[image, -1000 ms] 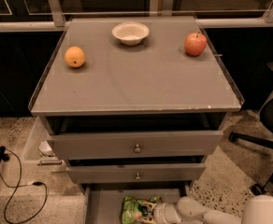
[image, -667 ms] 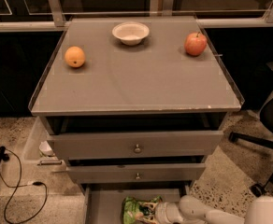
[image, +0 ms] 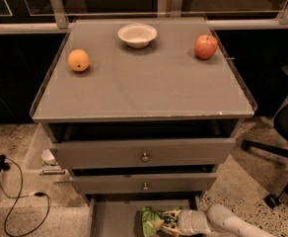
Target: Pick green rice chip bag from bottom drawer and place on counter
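Note:
The green rice chip bag (image: 150, 221) is raised off the floor of the open bottom drawer (image: 112, 218), at the lower edge of the camera view and partly cut off by it. My gripper (image: 169, 222) reaches in from the right on its white arm (image: 223, 222) and is at the bag's right end, holding it. The counter (image: 144, 90) is the broad grey top of the cabinet above.
On the counter stand an orange (image: 78, 60) at the left, a white bowl (image: 137, 35) at the back and a red apple (image: 205, 46) at the right. Two knobbed drawers (image: 144, 156) stick out above the bottom drawer. An office chair base (image: 277, 152) stands to the right, and cables (image: 16, 201) lie to the left.
The arm has moved up and to the right with the bag. The bag is being lifted out of the bottom drawer.

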Robot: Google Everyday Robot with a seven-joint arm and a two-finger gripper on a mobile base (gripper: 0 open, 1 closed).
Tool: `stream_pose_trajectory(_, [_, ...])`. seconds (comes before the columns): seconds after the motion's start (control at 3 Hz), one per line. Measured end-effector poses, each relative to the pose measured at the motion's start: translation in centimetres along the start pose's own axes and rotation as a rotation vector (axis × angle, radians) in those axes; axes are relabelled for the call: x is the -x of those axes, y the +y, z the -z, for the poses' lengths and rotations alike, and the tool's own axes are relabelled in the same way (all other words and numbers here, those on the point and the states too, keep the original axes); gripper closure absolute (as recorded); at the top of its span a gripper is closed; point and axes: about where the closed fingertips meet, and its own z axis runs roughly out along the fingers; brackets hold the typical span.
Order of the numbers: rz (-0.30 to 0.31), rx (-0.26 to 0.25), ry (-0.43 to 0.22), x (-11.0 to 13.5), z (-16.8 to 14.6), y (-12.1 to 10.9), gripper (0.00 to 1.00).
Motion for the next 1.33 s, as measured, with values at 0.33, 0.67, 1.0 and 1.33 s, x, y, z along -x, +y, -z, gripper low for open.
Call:
stream_pose_trajectory(0.33, [0.028,-0.034,0.011,1.3,3.9,-1.5,1.0])
stream_pose_trajectory(0.67, [0.061,-0.074,0.042,3.2,9.1,-4.0,1.0])
stream_pose_trajectory(1.0, [0.061,-0.074,0.042,3.2,9.1,-4.0,1.0])
stream_pose_trajectory(1.33, [0.101,-0.083,0.059,4.7,9.9,-3.5,1.0])
